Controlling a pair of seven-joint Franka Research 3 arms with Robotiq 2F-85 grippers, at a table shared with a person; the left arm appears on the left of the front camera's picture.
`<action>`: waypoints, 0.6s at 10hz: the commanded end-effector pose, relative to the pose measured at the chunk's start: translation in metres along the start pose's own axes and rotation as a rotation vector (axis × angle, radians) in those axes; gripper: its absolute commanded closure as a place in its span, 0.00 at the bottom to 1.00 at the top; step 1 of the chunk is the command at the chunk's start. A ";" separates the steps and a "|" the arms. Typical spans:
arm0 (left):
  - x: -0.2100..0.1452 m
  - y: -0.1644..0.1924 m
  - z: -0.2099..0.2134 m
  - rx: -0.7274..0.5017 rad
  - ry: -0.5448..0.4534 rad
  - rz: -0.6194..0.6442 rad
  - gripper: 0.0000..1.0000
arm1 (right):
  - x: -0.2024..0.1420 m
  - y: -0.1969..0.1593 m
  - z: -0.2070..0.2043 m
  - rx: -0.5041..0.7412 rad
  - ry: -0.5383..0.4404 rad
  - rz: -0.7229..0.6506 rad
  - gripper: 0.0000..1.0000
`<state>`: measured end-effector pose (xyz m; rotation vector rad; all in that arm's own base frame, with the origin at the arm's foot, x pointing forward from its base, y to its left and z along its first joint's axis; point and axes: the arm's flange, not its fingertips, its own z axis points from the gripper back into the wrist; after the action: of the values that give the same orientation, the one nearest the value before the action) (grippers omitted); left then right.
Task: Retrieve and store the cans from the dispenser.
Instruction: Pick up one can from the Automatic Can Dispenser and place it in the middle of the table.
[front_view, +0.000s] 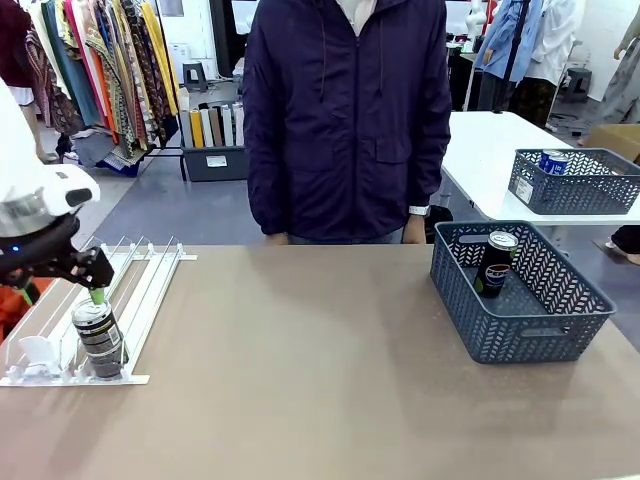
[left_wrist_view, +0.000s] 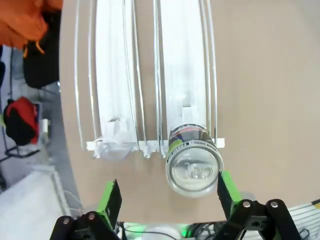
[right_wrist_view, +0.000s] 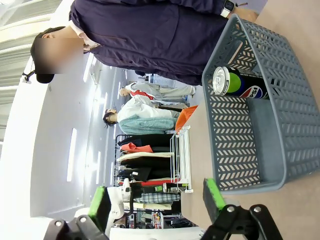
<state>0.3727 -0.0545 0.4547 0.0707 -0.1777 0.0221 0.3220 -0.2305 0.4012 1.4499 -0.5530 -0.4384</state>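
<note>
1 can (front_view: 98, 335) in dispenser (front_view: 150, 290), label unreadable; left claw (left_wrist_view: 169, 197) apart over it; right claw (right_wrist_view: 156, 205) apart.

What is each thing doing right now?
dispenser: holds one can
dispenser can: upright against the front stop
left gripper: open, above that can
right gripper: open, empty
basket: holds one can
basket can: standing inside

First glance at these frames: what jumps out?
The open left gripper is poised over a black can at the front of the white dispenser, far left of the table. On the right, a grey basket already holds another can, and a person in a dark jacket stands at the far side.
</note>
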 end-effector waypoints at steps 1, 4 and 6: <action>0.008 -0.003 -0.023 -0.051 0.014 0.043 0.00 | 0.000 0.005 0.001 0.004 0.006 -0.015 0.00; 0.013 -0.006 -0.045 -0.189 0.024 0.011 0.00 | 0.000 0.005 0.001 0.004 0.006 -0.015 0.00; 0.016 -0.005 -0.044 -0.175 0.025 0.027 0.00 | 0.000 0.005 0.001 0.004 0.006 -0.015 0.00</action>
<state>0.3965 -0.0565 0.4148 -0.0849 -0.1470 0.0393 0.3220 -0.2305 0.4013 1.4498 -0.5530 -0.4383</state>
